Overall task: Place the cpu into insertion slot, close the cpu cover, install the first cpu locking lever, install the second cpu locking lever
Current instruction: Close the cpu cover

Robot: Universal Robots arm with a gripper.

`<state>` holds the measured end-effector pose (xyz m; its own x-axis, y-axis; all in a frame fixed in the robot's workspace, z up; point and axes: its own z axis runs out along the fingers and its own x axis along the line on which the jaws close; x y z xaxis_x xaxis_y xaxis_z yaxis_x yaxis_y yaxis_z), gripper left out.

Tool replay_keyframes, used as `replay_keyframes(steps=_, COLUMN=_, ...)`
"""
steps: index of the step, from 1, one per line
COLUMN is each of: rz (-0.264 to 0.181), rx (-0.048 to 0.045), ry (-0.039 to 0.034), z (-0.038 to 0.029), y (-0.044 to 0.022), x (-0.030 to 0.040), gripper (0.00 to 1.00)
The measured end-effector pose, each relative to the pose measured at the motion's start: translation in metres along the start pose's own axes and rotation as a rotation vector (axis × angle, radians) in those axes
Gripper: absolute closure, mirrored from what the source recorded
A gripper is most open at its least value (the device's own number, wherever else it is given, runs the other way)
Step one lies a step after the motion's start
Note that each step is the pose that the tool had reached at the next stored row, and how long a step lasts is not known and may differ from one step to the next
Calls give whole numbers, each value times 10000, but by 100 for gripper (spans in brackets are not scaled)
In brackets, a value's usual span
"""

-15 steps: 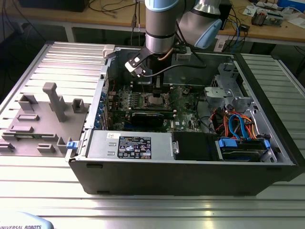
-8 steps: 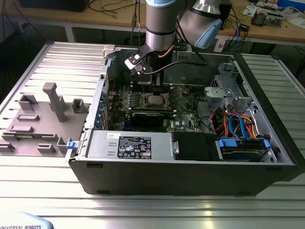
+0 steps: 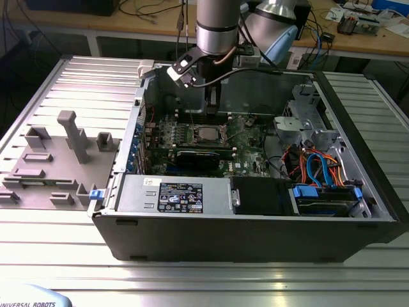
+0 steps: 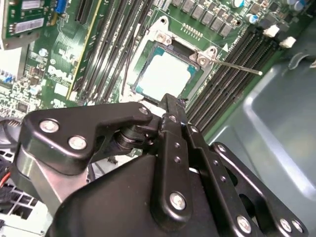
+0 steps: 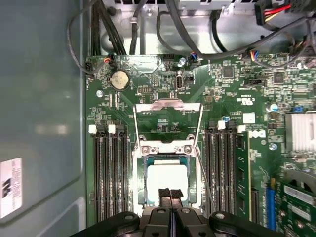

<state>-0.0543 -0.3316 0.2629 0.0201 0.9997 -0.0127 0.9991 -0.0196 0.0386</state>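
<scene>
Closest to the lens in the second wrist view is the gripper [image 4: 174, 104]. Its black fingers are pressed together with nothing between them, and the tips are poised over one edge of the cpu [image 5: 167, 177]. They do not touch it.

Reading from the exterior view's left, the grey fixture block [image 3: 70, 150] sits outside the case, well apart from the work, and poses no risk. In the middle of the green board, the cpu already lies in the insertion slot [image 5: 140, 173], with memory slots [image 5: 111, 173] on both sides. The cpu cover [image 5: 168, 104] is swung back off the socket, so the chip has nothing holding it down. One thin locking lever [image 4: 239, 67] sticks out free beside the socket. Further right, the cable bundle [image 3: 316, 169] stays clear of the arm.

Your main hazard is those closed tips. If they come down off-centre on the bare chip, they could tilt it in the socket and damage the contacts underneath. A sideways drift could also catch the loose lever or skid into the cover's hinge, which might drop the frame crookedly on the chip.
</scene>
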Motion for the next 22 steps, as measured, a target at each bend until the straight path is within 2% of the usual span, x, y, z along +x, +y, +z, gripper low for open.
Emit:
replay_keyframes(steps=2, rz=0, rx=3, ry=0, z=-40, y=2, x=0, gripper=89)
replay_keyframes(steps=16, rz=0, rx=3, ry=0, z=-46, y=3, x=0, gripper=89)
replay_keyframes(steps=22, rz=0, rx=3, ry=0, z=-44, y=61, x=0, gripper=89)
